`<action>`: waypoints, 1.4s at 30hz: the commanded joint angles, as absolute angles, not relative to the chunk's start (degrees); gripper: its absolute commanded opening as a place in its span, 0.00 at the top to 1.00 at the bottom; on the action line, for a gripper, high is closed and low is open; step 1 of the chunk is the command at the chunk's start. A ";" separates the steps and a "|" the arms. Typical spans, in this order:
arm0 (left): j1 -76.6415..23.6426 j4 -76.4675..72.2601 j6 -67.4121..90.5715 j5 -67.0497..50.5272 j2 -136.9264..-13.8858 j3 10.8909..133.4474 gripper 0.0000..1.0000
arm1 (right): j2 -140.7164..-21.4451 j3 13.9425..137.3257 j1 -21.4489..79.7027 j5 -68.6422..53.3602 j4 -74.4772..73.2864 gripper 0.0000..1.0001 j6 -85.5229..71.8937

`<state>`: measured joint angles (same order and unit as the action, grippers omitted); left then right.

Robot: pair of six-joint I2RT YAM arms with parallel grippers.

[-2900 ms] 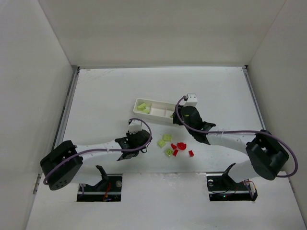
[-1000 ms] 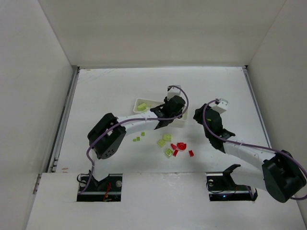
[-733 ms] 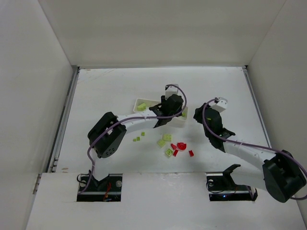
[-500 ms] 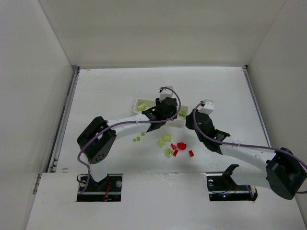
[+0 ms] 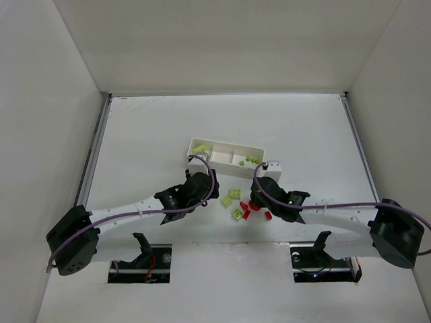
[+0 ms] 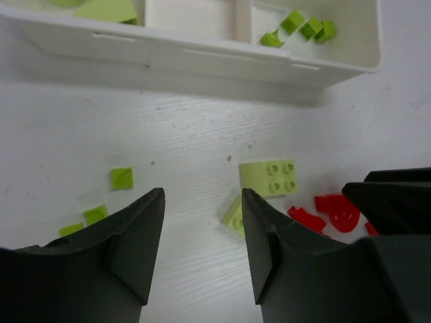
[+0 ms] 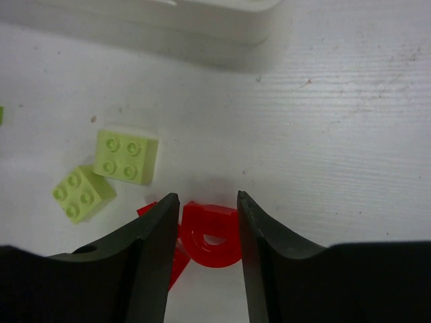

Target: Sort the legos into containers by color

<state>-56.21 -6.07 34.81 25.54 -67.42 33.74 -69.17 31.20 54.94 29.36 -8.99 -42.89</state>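
The white tray (image 5: 225, 153) lies mid-table; its left compartment (image 6: 108, 8) and right compartment (image 6: 306, 27) hold lime green legos, and the middle one looks bare. Loose green bricks (image 5: 234, 194) and red legos (image 5: 268, 215) lie in front of it. My right gripper (image 7: 207, 229) is low over the table and open, its fingers close on either side of a red arch piece (image 7: 212, 235); it also shows in the top view (image 5: 258, 198). My left gripper (image 6: 202, 249) is open and empty above bare table, left of a green brick (image 6: 269, 178).
Small green pieces (image 6: 122, 177) lie left of my left gripper. Two green bricks (image 7: 126, 156) sit left of the red arch. My right arm (image 6: 397, 195) is close on the right in the left wrist view. White walls enclose the table.
My left gripper has drawn back from over the tray's right compartment to the table near the loose legos. My right gripper has moved from right of the tray down onto the red pieces.
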 commanded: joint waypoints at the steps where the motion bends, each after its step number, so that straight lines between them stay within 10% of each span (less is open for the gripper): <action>1: -56.99 -6.50 37.61 26.63 -64.87 30.60 0.53 | -71.62 34.89 55.32 28.56 -11.51 0.56 -45.17; 42: -60.16 -12.74 39.20 26.10 -65.39 25.75 0.54 | -71.45 34.19 61.74 34.81 -21.80 0.61 -58.54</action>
<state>-59.70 -10.94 38.50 25.45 -65.49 25.80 -71.66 34.63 61.23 33.45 -22.33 -57.93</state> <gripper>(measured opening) 0.465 0.394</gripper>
